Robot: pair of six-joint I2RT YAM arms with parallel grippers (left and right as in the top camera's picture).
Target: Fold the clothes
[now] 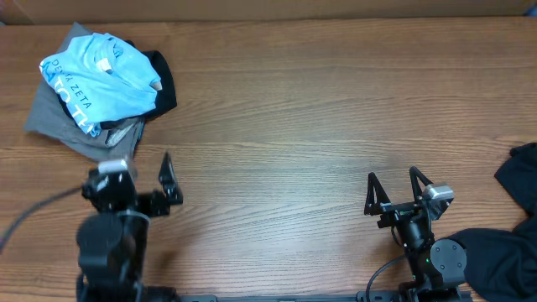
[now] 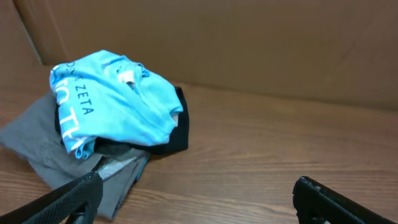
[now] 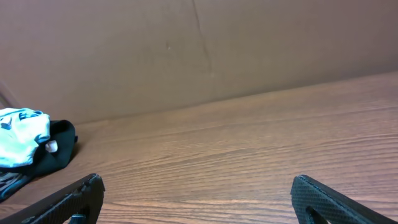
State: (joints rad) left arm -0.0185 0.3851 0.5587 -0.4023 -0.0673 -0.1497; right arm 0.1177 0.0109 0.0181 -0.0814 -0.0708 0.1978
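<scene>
The clothes lie in a crumpled pile at the table's far left. A light blue T-shirt (image 1: 105,75) with white lettering is on top, over a grey one (image 1: 54,117) and a black one (image 1: 165,84). My left gripper (image 1: 144,165) stands open just in front of the pile, holding nothing. In the left wrist view the blue shirt (image 2: 112,99) sits ahead and to the left, and the left finger (image 2: 74,196) is close to the grey cloth (image 2: 37,140). My right gripper (image 1: 393,178) is open over bare wood at the near right, far from the pile (image 3: 22,143).
More black cloth (image 1: 522,178) lies at the right edge, and another dark heap (image 1: 495,252) sits by the right arm's base. A brown cardboard wall (image 3: 199,56) closes off the back of the wooden table (image 1: 294,109).
</scene>
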